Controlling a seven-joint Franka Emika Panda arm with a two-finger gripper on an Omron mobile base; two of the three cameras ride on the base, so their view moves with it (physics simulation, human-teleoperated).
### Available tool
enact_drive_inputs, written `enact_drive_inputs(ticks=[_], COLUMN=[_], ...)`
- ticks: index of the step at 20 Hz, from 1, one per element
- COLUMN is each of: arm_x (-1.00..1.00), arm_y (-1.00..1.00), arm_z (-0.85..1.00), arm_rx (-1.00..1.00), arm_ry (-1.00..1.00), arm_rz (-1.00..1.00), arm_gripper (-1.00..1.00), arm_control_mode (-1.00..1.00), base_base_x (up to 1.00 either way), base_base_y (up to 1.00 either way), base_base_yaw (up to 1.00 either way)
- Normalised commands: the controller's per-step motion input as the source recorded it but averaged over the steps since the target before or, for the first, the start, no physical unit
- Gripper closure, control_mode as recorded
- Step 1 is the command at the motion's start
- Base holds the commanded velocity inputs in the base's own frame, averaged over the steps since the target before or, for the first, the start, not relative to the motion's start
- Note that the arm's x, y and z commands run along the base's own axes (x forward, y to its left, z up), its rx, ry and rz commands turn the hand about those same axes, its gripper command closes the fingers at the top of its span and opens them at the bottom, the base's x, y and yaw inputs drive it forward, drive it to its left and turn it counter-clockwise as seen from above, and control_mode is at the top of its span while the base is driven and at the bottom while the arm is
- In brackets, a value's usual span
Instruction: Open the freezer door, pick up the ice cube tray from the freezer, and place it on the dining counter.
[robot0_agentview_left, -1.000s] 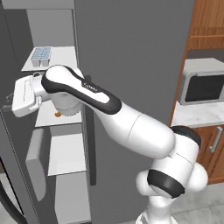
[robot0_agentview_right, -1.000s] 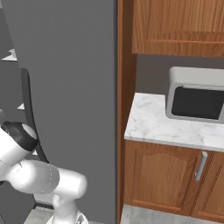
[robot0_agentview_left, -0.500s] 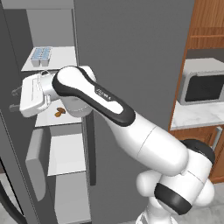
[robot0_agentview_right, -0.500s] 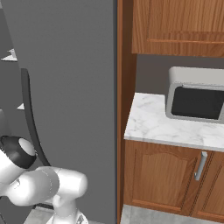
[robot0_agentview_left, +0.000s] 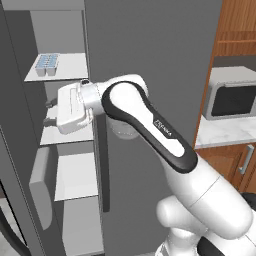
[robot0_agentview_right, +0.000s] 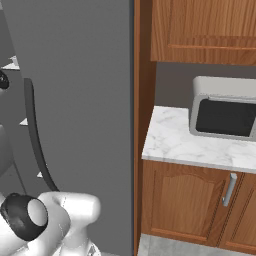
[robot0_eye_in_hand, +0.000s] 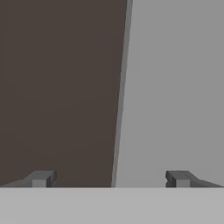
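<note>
Hand drew back since the earlier frame, its jaws spread wide from a half-closed set.

The gripper (robot0_eye_in_hand: 109, 179) is seen wide apart with nothing held, facing a grey inner wall; the freezer door (robot0_agentview_left: 12, 165) is already swung open, so the reach for the ice cube tray (robot0_agentview_left: 47, 64) is judged to be in hand; the tray is set on the top white shelf of the freezer (robot0_agentview_left: 67, 175), above the hand; a raise and an approach toward it appear to be called for; the lower shelves look bare where visible.
</note>
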Motion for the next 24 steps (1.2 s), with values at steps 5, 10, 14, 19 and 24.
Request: enact_drive_inputs(ticks=[5,10,14,19,24], arm_x=[-0.42,-0.40,-0.46,-0.46,-0.52], arm_y=[-0.86,-0.73,-0.66,-0.71,-0.89], arm_z=[0.17,0.27,0.24,0.18,0.00], arm_rx=[0.00,0.00,0.00,0.00,-0.05], arm_ry=[0.06,0.09,0.14,0.13,0.06], arm_rz=[-0.10,-0.11,-0.11,-0.12,-0.15], arm_gripper=[-1.00,-1.00,-1.00,-1.00,-1.00], arm_control_mode=[-1.00,-1.00,-1.00,-1.00,-1.00], base_base_x=[0.00,0.00,0.00,0.00,0.00], base_base_y=[0.00,0.00,0.00,0.00,0.00], base_base_yaw=[0.00,0.00,0.00,0.00,0.00])
